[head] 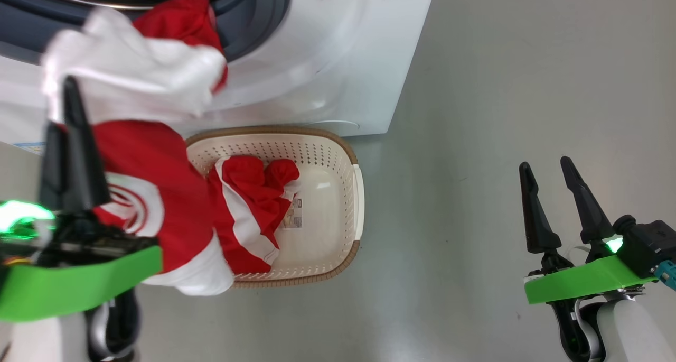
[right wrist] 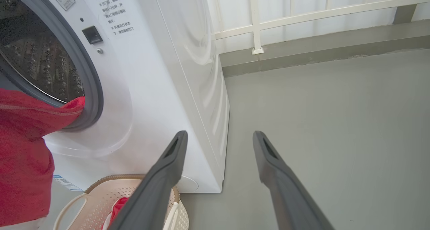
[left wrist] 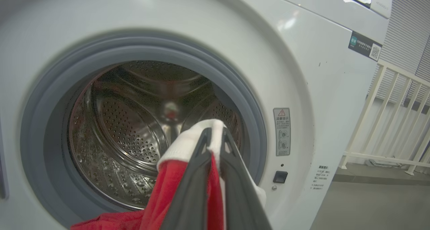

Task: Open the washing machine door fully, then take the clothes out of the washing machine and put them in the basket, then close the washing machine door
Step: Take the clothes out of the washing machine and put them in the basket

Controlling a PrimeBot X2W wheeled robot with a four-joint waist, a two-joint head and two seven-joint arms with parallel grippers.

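Head view: my left gripper [head: 60,108] is closed on a red-and-white garment [head: 153,193] at the near left, just beside the basket [head: 357,193]. The left wrist view confirms the grip: a white edge and red cloth are clamped between the dark fingers [left wrist: 191,176], in front of the drum [left wrist: 127,122]. The garment's far end lies across the grey rubber ring [head: 261,13] of the washing machine [head: 343,61], so it is not clear of the opening. A second red garment with white stripes [head: 248,214] lies inside the basket, which stands on the floor [head: 475,140] close against the machine's front. My right gripper [head: 545,165] is open and empty at the near right, well apart from the work.

Assessment: the door is open, so I judge the opening step done. Unloading is partly done, with one item deposited and one in hand. The drum steel that shows is bare, but its lowest part is hidden. Outstanding: draw the held garment free, drop it in the basket, check the drum, and close the washing machine door.
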